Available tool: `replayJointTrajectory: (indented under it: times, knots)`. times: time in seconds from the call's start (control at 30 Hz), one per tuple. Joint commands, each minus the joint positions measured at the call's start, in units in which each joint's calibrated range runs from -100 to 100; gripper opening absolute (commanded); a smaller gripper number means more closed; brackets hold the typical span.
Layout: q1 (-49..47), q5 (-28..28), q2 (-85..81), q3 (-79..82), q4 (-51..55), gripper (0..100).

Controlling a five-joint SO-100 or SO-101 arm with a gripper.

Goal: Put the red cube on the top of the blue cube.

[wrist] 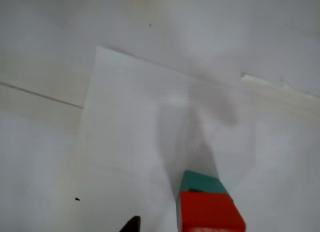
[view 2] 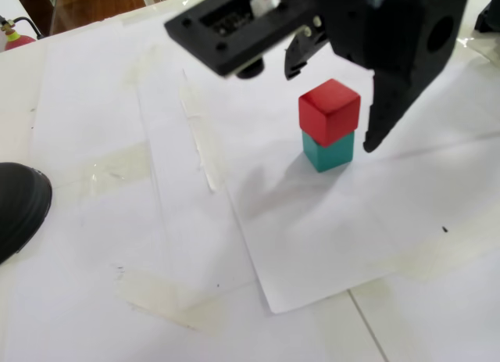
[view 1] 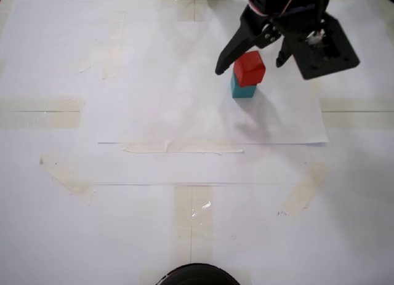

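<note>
The red cube [view 1: 249, 68] rests on top of the blue cube [view 1: 242, 90], slightly turned against it, on a white paper sheet [view 1: 184, 112]. The stack also shows in the other fixed view, with the red cube [view 2: 330, 110] on the teal one [view 2: 328, 151], and at the bottom edge of the wrist view [wrist: 209, 217]. My gripper [view 1: 250, 66] is open, with its two black fingers on either side of the red cube and a gap showing on each side. In the wrist view only one dark fingertip [wrist: 132, 225] shows.
White paper sheets are taped down over the table with strips of clear tape [view 1: 181, 148]. A dark round object [view 1: 197, 276] sits at the near edge, and it also shows at the left of the other fixed view [view 2: 19, 206].
</note>
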Motion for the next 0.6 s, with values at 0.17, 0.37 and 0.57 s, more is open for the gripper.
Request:
replayJointTrajectory:
  times: [0.17,0.37,0.57]
  knots:
    - [1.6,1.3,-17.6,-10.3,9.6,32]
    - [2.4,1.5,-32.2,-1.3,12.6,24]
    - [6.9,3.5,-49.6,16.1,13.1,12]
